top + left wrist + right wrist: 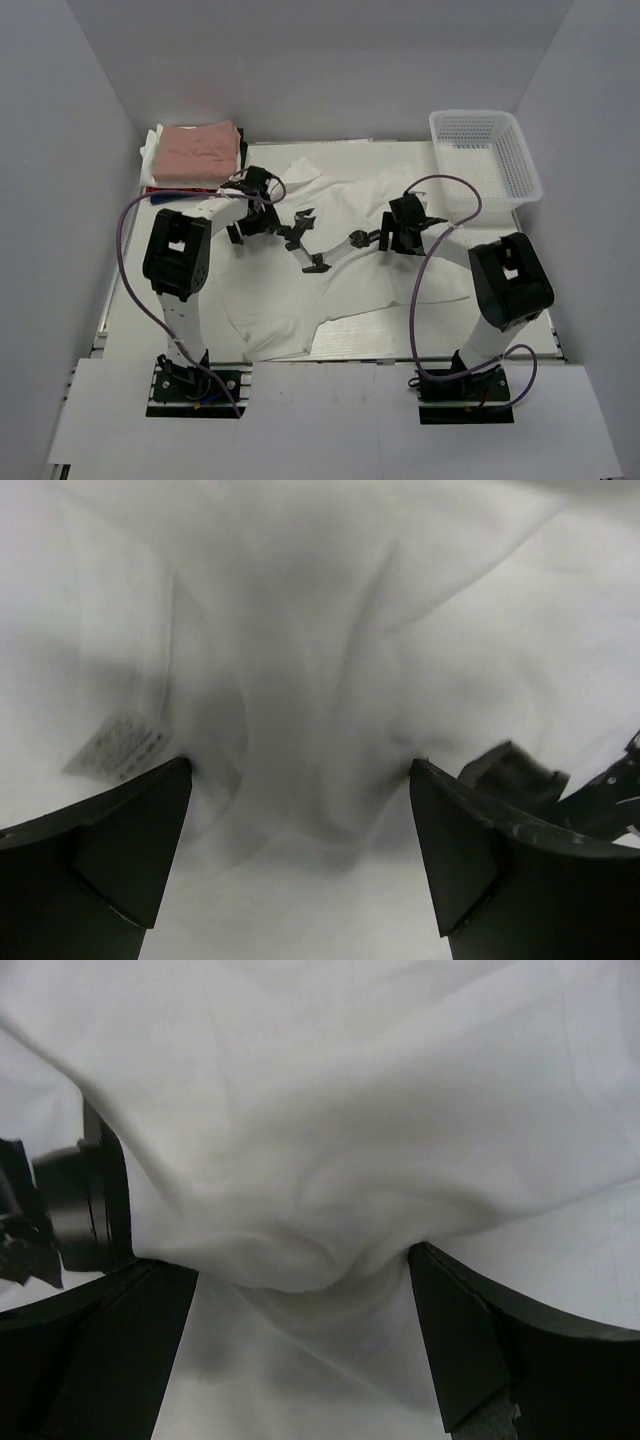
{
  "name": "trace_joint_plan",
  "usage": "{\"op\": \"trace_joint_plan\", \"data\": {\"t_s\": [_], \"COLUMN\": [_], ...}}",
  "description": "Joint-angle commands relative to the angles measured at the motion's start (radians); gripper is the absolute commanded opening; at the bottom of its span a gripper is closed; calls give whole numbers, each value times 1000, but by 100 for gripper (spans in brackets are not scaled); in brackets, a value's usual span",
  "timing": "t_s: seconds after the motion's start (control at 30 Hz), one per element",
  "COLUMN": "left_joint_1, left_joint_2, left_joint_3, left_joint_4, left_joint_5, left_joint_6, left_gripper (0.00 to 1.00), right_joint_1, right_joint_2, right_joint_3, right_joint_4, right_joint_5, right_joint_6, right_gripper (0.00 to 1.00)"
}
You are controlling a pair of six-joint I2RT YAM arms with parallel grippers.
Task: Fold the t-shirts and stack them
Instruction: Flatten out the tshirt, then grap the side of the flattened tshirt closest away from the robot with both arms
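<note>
Left wrist view: we list the left gripper (300, 780), jaws spread wide and gripping nothing, poised low over the white t-shirt (350, 630). The cloth under it lies in soft creases, and a sewn label (115, 748) shows faintly at centre left. A dark shape at the right edge is too blurred for us to name. Right wrist view: we list the right gripper (300, 1265), also parted and unclenched. A rumpled fold of the same white shirt bulges down between its fingers (470, 1340), but the jaws have not closed on it. Top external view: we list the white t-shirt spread loose and wrinkled across the middle of the table (135, 300). Black marks near its centre we take for its print (318, 262). Both arms reach in over it from the lower frame. In the upper left corner we list a folded stack (195, 160) with a pink shirt (200, 148) on top, white and dark edges beside it, and a strip of red beneath. A white mesh basket (485, 150) stands at upper right. Status, as we judge it: the stacked shirts are done. The white shirt is not yet folded, with no clean crease in it. It has yet to be grasped, folded and carried to the stack.
</note>
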Motion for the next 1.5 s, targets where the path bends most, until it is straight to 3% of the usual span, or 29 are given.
{"op": "trace_joint_plan", "data": {"t_s": [0.0, 0.07, 0.1, 0.27, 0.4, 0.5, 0.67, 0.8, 0.83, 1.0, 1.13, 1.3, 1.47], "left_joint_1": [26, 49, 49, 89, 98, 98, 71, 61, 61, 61, 61, 61, 61], "left_joint_2": [114, 185, 252, 391, 390, 293, 36, -247, -302, -668, -912, -1108, -1097], "left_joint_3": [125, 240, 280, 511, 584, 569, 350, -60, -130, -483, -698, -927, -1050], "left_joint_4": [70, 57, 57, 47, 76, 107, 116, 187, 198, 71, -6, 70, 202], "left_joint_5": [36, 46, 74, 163, 253, 287, 325, 376, 390, 384, 385, 505, 556], "left_joint_6": [74, 93, 108, 163, 220, 243, 213, 72, 52, -51, -103, -154, -166], "left_gripper": [100, 100, 100, 100, 100, 100, 100, 100, 100, 100, 100, 100, 91], "right_joint_1": [-37, -58, -83, -102, -63, -20, 58, 47, 44, 24, 3, -25, -88], "right_joint_2": [118, 182, 204, 227, 105, -27, -205, -360, -400, -520, -557, -568, -606], "right_joint_3": [101, 129, 184, 321, 303, 214, 102, -27, -80, -171, -219, -242, -274], "right_joint_4": [-56, -60, -59, -62, -18, 35, 68, 114, 110, 21, -2, -73, -140], "right_joint_5": [60, 45, 37, -86, -208, -266, -337, -292, -218, -57, -81, -84, -75], "right_joint_6": [8, 3, -12, -151, -342, -386, -358, -134, -80, 74, 103, 155, 175], "right_gripper": [90, 86, 90, 90, 90, 90, 90, 90, 90, 90, 90, 90, 90]}}
